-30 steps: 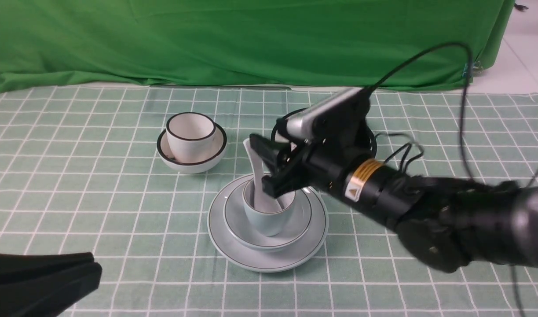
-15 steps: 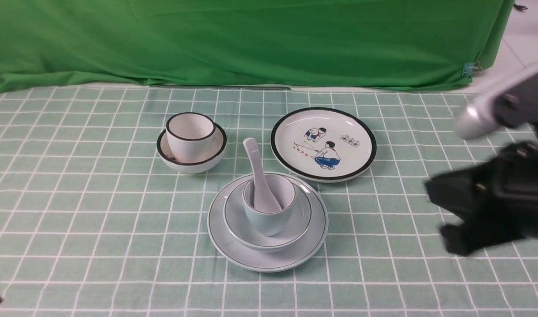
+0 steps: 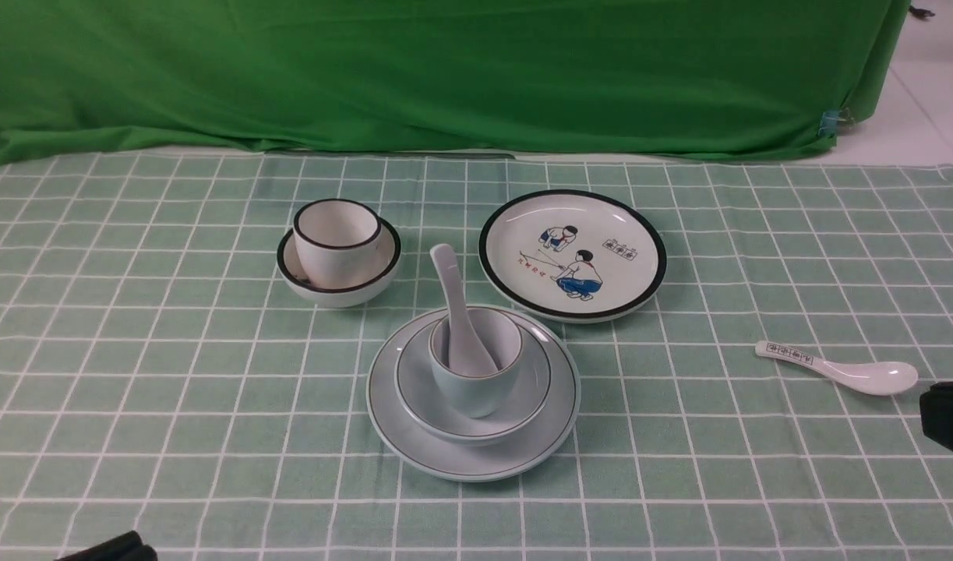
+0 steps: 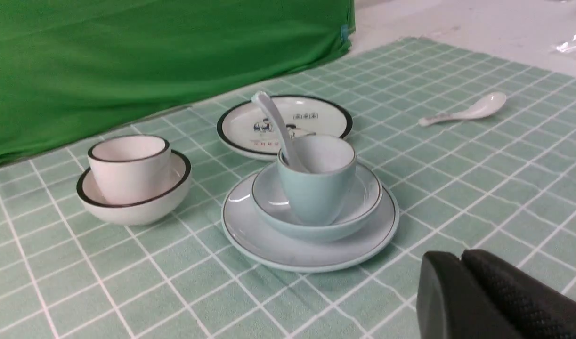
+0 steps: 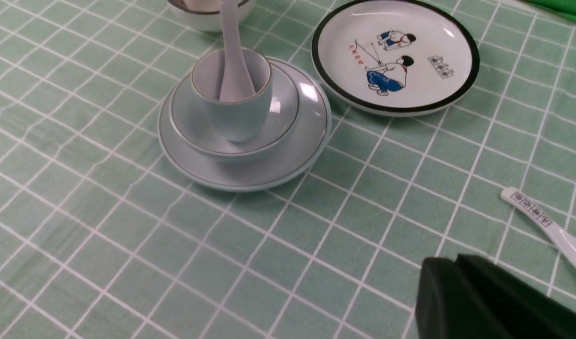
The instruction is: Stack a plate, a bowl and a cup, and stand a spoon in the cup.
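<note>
Both wrist cameras share the stacked dishes.

green checked cloth (image 3: 234,436) bears two plates, bowl (image 3: 363,292) and spoon (image 3: 873,377).

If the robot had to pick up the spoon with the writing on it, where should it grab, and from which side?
Probably the slim handle of the spoon, pinched across its width from above by the right gripper. It lies flat on the cloth, and the bowl end is wider and rounded, so likely slippery.
</note>
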`<state>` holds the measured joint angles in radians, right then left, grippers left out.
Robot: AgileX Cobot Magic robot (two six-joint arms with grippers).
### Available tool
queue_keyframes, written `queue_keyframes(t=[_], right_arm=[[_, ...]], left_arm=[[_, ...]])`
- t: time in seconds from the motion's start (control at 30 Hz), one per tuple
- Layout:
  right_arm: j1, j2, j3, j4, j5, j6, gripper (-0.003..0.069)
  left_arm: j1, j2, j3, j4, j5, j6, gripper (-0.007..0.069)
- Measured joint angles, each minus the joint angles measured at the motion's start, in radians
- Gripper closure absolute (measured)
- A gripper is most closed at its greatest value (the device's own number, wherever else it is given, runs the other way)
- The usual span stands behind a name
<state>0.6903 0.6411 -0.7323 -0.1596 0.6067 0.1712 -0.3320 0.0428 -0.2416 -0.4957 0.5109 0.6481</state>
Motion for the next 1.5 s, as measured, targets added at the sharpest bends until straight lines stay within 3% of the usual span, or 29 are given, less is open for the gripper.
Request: queue_keyframes(t=[0.23, 0.33, 0.4, 0.47, 0.6, 0.77, 0.93, 1.5], right_arm=[[0.000, -0.004, 0.002, 0.000, -0.001, 0.000, 0.0570], [-0.046, -0.023, 0.015, 0.003, -0.004, -0.002, 0.0564], [-0.156, -0.070, 0.055, 0.015, -0.017, -0.027, 0.0599], [-0.306, -0.151, 0.147, 0.076, -0.061, -0.149, 0.0638], [-0.477, -0.315, 0.342, 0.177, -0.167, -0.364, 0.0642], [-0.598, -0.521, 0.595, 0.220, -0.295, -0.387, 0.0642], [-0.625, -0.632, 0.729, 0.229, -0.360, -0.387, 0.0643], [-0.626, -0.640, 0.738, 0.231, -0.375, -0.365, 0.0615]], left_arm=[[0.000, 0.000, 0.036, 0.018, 0.005, 0.000, 0.0608], [0.000, 0.000, 0.047, 0.020, 0.007, 0.000, 0.0608], [-0.002, 0.000, 0.051, 0.022, 0.011, 0.000, 0.0608], [-0.004, 0.000, 0.051, 0.023, 0.011, 0.000, 0.0608], [-0.005, 0.000, 0.051, 0.023, 0.011, -0.001, 0.0608], [-0.005, 0.000, 0.051, 0.023, 0.011, 0.000, 0.0608], [-0.005, 0.000, 0.051, 0.023, 0.011, 0.000, 0.0608], [-0.005, 0.000, 0.051, 0.024, 0.011, 0.000, 0.0608]])
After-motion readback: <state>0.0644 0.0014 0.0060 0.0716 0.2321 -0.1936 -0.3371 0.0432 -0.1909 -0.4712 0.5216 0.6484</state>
